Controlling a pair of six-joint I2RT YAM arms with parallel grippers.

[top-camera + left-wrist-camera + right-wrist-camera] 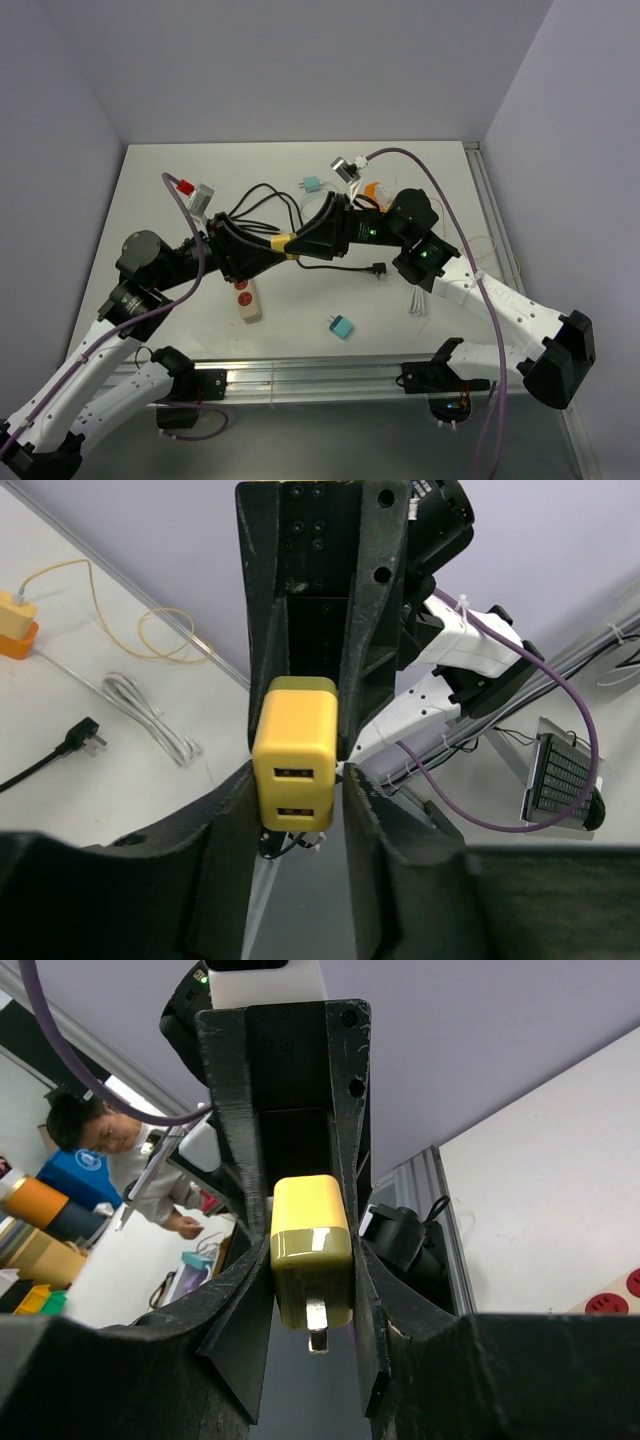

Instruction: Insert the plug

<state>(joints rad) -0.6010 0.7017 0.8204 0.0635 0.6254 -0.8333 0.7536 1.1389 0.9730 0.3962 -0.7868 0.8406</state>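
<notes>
A yellow USB charger plug (284, 243) hangs in the air between my two grippers above the table's middle. My right gripper (302, 240) is shut on it; in the right wrist view both fingers press its sides (311, 1245) and its metal prongs (317, 1325) face the camera. My left gripper (270, 248) is open around the plug's other end; in the left wrist view the plug (295, 755) shows two USB ports, touching the left finger with a gap to the right finger (375, 810). A white power strip (247, 298) with red sockets lies on the table below the left gripper.
A teal plug (342, 326), a black plug on a cord (378, 268) and a white coiled cable (418, 300) lie in front. At the back are a teal plug (311, 184) and an orange adapter (375, 192). Black cords (262, 205) loop mid-table.
</notes>
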